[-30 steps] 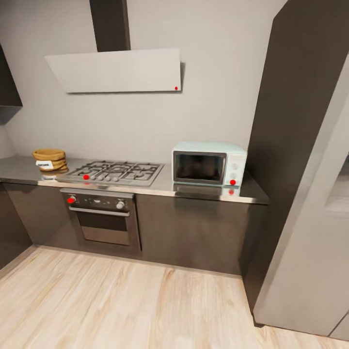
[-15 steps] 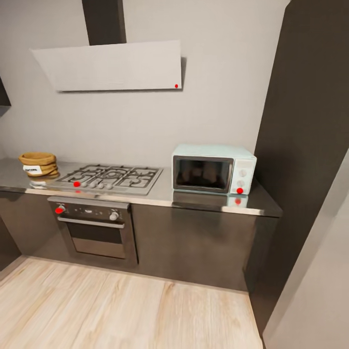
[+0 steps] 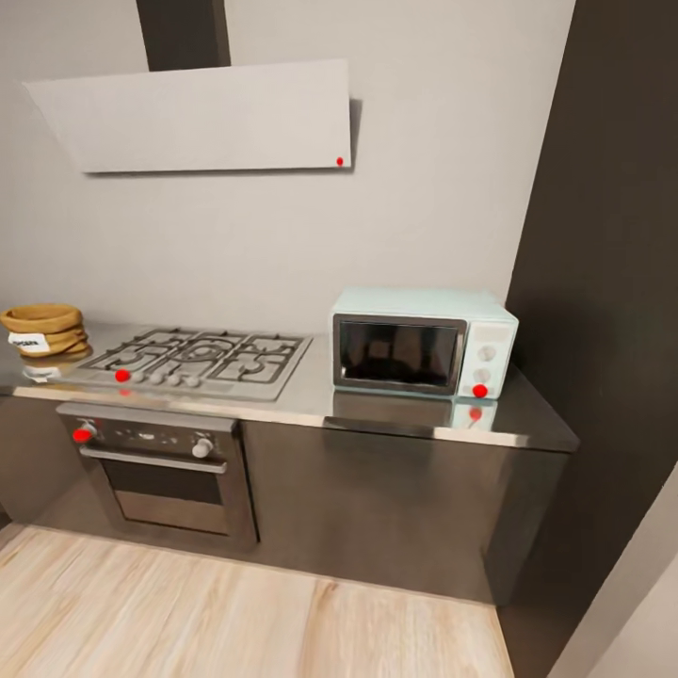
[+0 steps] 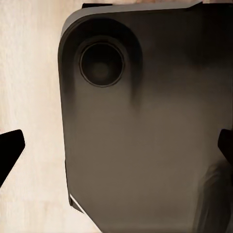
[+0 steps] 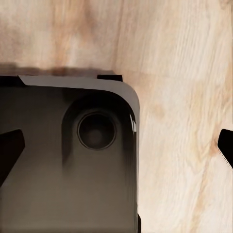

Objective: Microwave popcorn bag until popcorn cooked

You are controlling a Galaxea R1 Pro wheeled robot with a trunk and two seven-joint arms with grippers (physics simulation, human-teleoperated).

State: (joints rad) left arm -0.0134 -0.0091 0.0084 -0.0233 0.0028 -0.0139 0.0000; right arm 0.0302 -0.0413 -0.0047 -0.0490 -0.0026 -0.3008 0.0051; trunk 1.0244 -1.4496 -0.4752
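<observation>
- Popcorn bag point(image 3: 40, 329) sits at the far left end of the countertop point(image 3: 395, 414), just beside the gas hob point(image 3: 198, 356); well apart from the microwave point(image 3: 422, 341), which stands right of the hob with its door shut
- Handling, my judgement: paper sack, light and soft, easy to crush; the rolled rim looks like the stiffest place to pinch, or a gentle squeeze across the squat body below the white label
- Left gripper point(image 4: 116, 150): fingers spread wide, nothing between them, pointing down at the robot base point(image 4: 145, 136) over the wood floor point(image 4: 29, 73)
- Right gripper point(image 5: 116, 145): likewise released and empty (dark tips at both frame edges)
- Hard to make out: label text too small to read; bag's left side is cut by the frame edge; kernels inside hidden; microwave interior dark behind the glass
</observation>
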